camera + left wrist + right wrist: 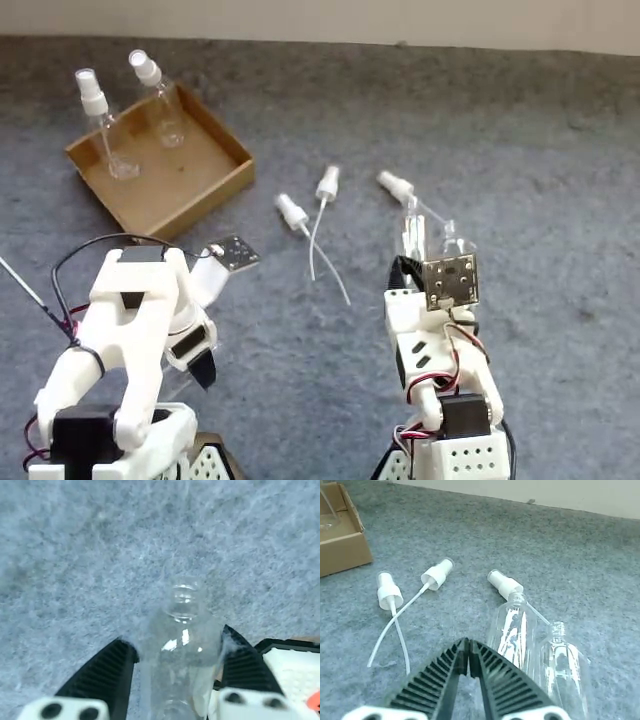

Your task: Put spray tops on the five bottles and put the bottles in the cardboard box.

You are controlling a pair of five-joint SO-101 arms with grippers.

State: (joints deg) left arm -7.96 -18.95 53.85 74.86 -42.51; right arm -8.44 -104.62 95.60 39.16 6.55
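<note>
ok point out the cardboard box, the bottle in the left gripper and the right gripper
cardboard box (190, 175): high view, bare floor inside
bottle (182, 645): left wrist view, clear shoulder below the neck
right gripper (468, 645): right wrist view, where the shut fingertips meet

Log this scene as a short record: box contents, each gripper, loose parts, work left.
cardboard box: two capped bottles standing inside
left gripper: shut on an uncapped bottle
right gripper: shut, empty
lying bottles: two, uncapped, side by side on the carpet ahead of the right gripper
spray tops: three loose on the carpet, one by a lying bottle's neck
work left: three bottles to cap and box
</note>
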